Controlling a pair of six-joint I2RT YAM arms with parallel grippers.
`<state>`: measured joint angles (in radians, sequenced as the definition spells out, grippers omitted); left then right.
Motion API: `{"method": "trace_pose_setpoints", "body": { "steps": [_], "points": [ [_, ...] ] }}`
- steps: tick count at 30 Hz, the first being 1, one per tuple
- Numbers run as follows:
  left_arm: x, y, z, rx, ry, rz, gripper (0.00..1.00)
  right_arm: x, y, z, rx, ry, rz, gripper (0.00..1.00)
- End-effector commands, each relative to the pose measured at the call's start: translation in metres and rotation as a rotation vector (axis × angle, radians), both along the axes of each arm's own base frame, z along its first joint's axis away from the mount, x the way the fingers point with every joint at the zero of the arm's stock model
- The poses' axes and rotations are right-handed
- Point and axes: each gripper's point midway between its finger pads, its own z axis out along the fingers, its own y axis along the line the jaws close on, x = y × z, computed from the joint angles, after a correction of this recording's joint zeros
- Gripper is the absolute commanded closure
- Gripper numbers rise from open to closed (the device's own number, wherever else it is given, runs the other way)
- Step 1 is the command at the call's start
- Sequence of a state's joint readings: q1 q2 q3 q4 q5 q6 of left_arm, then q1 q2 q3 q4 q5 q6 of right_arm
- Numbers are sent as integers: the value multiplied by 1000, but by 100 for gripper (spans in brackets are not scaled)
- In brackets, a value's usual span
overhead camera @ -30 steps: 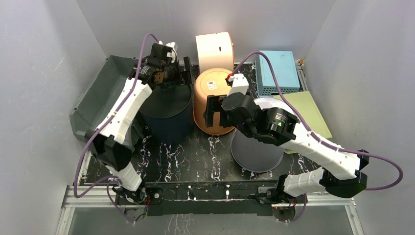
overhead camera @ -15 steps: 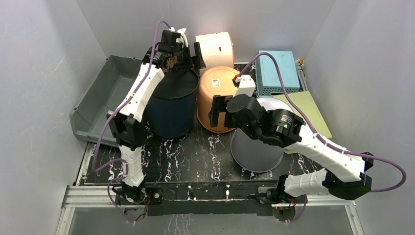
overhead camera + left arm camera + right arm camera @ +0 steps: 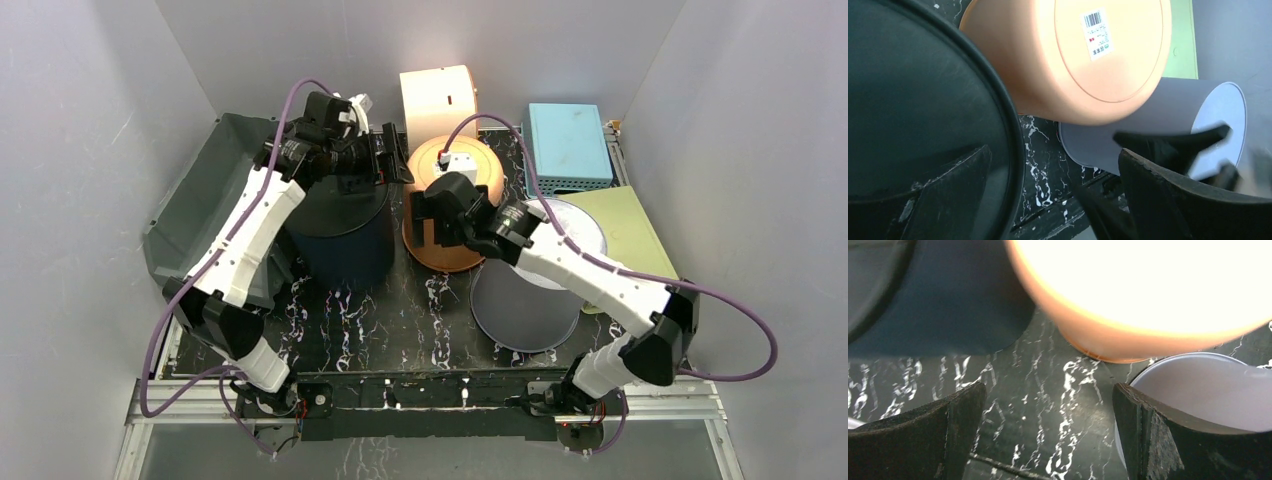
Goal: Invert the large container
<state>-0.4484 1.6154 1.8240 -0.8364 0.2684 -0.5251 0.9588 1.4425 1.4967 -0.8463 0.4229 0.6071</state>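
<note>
A large dark navy container (image 3: 345,240) stands left of centre with a flat dark face up (image 3: 913,100). Right beside it an orange container (image 3: 455,255) of similar size stands base up, a barcode label on its bottom (image 3: 1073,75). My left gripper (image 3: 392,165) hovers open over the gap between the two, holding nothing (image 3: 1053,155). My right gripper (image 3: 428,218) is open at the orange container's left side, above bare table (image 3: 1048,390). A lavender container (image 3: 525,295) stands right of the orange one.
A peach container (image 3: 438,100) stands at the back. A blue perforated box (image 3: 568,145) and a green sheet (image 3: 625,230) sit at the right. A grey bin (image 3: 205,195) leans at the left wall. The marbled black table (image 3: 400,320) shows in front.
The left gripper swung toward the back, then came forward over the gap between the two containers. The right arm folded, its wrist moving back and left. Both grippers stayed open.
</note>
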Motion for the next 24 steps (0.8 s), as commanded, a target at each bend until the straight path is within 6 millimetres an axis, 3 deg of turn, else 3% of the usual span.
{"method": "trace_pose_setpoints", "body": {
  "steps": [1,5,9,13,17,21,24],
  "points": [
    [-12,12,61,-26,-111,27,2,45,-2,9,79,-45,13,2],
    [11,47,102,71,-234,181,2,84,-36,3,52,-43,-127,2],
    [33,90,115,96,-274,330,2,112,-77,4,61,-25,-321,2],
    [54,145,111,214,-303,523,2,115,-71,22,131,-42,-300,2],
    [72,194,94,279,-279,617,2,105,-59,50,220,-84,-200,2],
    [92,211,48,229,-136,552,2,90,-53,73,287,-108,-133,2],
    [96,209,12,208,-20,508,2,80,-56,85,308,-119,-110,2]
  ]
}}
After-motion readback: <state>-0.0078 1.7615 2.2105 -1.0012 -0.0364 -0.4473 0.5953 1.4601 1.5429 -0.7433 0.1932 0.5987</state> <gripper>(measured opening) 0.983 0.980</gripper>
